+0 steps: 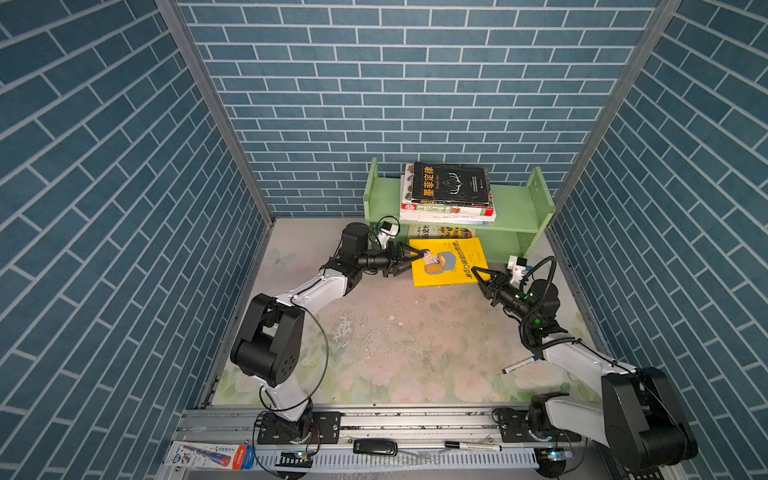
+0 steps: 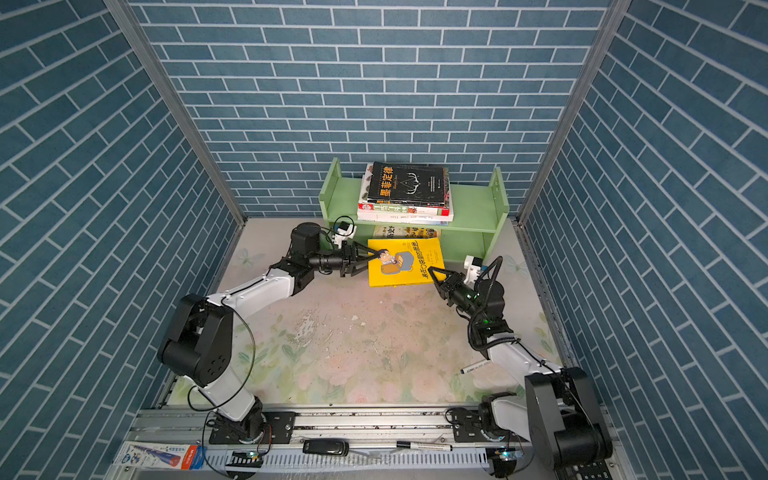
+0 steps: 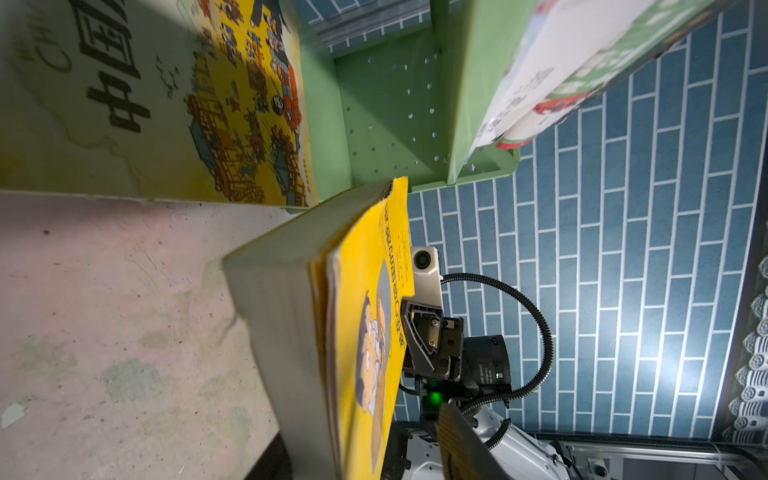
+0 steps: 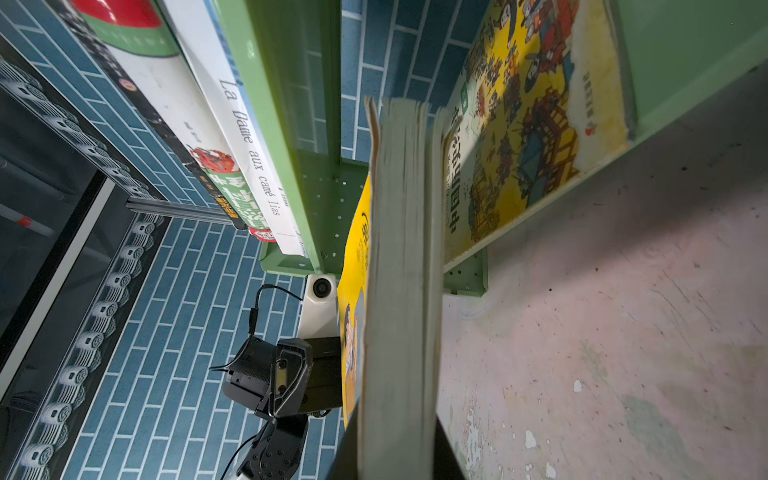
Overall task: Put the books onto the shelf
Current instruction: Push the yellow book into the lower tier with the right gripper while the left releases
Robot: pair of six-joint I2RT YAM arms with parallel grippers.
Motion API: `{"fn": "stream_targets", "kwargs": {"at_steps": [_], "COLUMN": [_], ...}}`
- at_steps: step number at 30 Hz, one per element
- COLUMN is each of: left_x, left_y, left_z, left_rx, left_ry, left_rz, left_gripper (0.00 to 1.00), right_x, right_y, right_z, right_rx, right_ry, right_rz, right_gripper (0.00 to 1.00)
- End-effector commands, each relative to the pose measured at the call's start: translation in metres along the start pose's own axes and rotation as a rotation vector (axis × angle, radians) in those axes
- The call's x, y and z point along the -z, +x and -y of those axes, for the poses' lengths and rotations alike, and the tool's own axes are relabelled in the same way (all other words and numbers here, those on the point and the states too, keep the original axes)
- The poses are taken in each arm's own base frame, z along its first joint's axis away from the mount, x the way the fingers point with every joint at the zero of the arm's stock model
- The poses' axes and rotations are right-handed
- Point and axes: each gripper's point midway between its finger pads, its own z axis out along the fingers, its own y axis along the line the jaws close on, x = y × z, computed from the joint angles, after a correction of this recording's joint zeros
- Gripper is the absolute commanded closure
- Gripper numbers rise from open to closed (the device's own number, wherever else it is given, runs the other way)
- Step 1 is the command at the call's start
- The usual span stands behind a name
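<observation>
The right end effector [image 1: 478, 273] is closed on the near right corner of the yellow cartoon-man book [image 1: 451, 259]. In the right wrist view the book's page edge [image 4: 401, 270] runs straight down between the two black jaws.

The left end effector [image 1: 417, 259] sits astride the book's left edge with its jaws parted, one above the cover and one below. In the left wrist view a finger [image 3: 457, 440] stands clear of the cover, so this side has no grip.

The book is held cover up, clear of the worktop [image 1: 395, 332], just in front of the shelf. Its long axis runs roughly left to right, along the shelf front.

The light green shelf [image 1: 515, 199] stands at the far edge of the worktop, right of centre. Its upper tier carries a flat stack with the black book [image 1: 451, 183] with orange characters on top. Lower in the stack are a green-spined book [image 1: 444, 209] and, at the bottom, a white book [image 1: 440, 217]. The lower tier holds the yellow illustrated book [image 1: 440, 232], lying flat with its front edge jutting out under the held book.

A blue-capped marker pen [image 1: 519, 365] lies near the right edge of the worktop, beside the right arm.
</observation>
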Motion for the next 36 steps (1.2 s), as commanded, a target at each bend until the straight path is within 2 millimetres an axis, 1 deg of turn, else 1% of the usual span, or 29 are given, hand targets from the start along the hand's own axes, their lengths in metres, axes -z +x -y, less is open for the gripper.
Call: {"fn": "stream_targets", "kwargs": {"at_steps": [1, 6, 9, 12, 13, 15, 18, 22, 26, 31, 36], "left_x": [0.020, 0.043, 0.052, 0.056, 0.058, 0.061, 0.065, 0.064, 0.060, 0.058, 0.058], "left_y": [-0.019, -0.023, -0.020, -0.016, -0.014, -0.010, -0.004, 0.006, 0.010, 0.009, 0.012], "left_z": [0.028, 0.033, 0.034, 0.034, 0.033, 0.031, 0.021, 0.007, 0.002, 0.002, -0.001], "left_rx": [-0.082, -0.097, -0.102, -0.112, -0.101, -0.132, -0.123, -0.103, -0.095, -0.095, -0.084], "left_ry": [0.059, 0.057, 0.048, 0.024, 0.011, -0.019, -0.065, -0.113, -0.131, -0.130, -0.134], "left_rz": [0.102, 0.166, 0.177, 0.181, 0.183, 0.196, 0.215, 0.239, 0.249, 0.256, 0.254], "left_gripper": [0.46, 0.44, 0.44, 0.44, 0.43, 0.42, 0.40, 0.36, 0.36, 0.35, 0.35], "right_x": [-0.006, -0.017, -0.024, -0.027, -0.028, -0.027, -0.026, -0.026, -0.031, -0.051, -0.064], "right_y": [-0.027, -0.042, -0.048, -0.053, -0.055, -0.058, -0.063, -0.069, -0.074, -0.072, -0.070], "right_z": [-0.036, -0.047, -0.046, -0.045, -0.046, -0.048, -0.050, -0.049, -0.047, -0.045, -0.035], "right_rx": [0.080, 0.060, 0.053, 0.044, 0.040, 0.034, 0.029, 0.023, 0.019, 0.027, 0.032], "right_ry": [-0.133, -0.210, -0.213, -0.215, -0.221, -0.235, -0.253, -0.259, -0.267, -0.264, -0.233], "right_rz": [0.082, 0.114, 0.122, 0.139, 0.148, 0.165, 0.192, 0.230, 0.249, 0.209, 0.189], "right_gripper": [1.00, 1.00, 1.00, 1.00, 1.00, 1.00, 1.00, 1.00, 1.00, 1.00, 1.00]}}
